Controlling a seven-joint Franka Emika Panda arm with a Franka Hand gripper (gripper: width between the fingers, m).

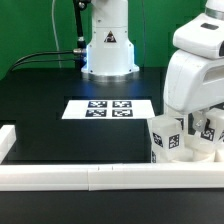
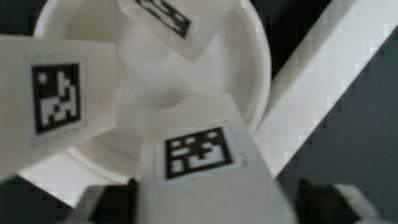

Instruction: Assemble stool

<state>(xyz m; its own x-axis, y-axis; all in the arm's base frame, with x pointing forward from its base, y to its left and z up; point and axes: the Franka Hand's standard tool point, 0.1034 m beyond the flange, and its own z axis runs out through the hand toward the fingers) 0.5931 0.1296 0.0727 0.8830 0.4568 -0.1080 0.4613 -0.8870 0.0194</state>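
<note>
Stool seat (image 2: 187,70) and tagged legs (image 1: 166,136) sit at the exterior view's right, against the long white rail (image 1: 60,176) on the black surface (image 1: 50,95). My claw (image 2: 210,205) straddles one leg (image 2: 205,160); whether it pinches, I cannot tell. The marker board (image 1: 108,108) lies near.

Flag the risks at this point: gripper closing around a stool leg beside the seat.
1. The tagged leg sits between the gripper fingers but looks tilted; the grip may catch it skewed or let it slip.
2. The leg lies against the round seat, with another leg close by; lifting could drag or knock them.
3. The parts sit crowded against the white rail, partly hidden by the arm in the exterior view, so a shift would be hard to spot.
</note>
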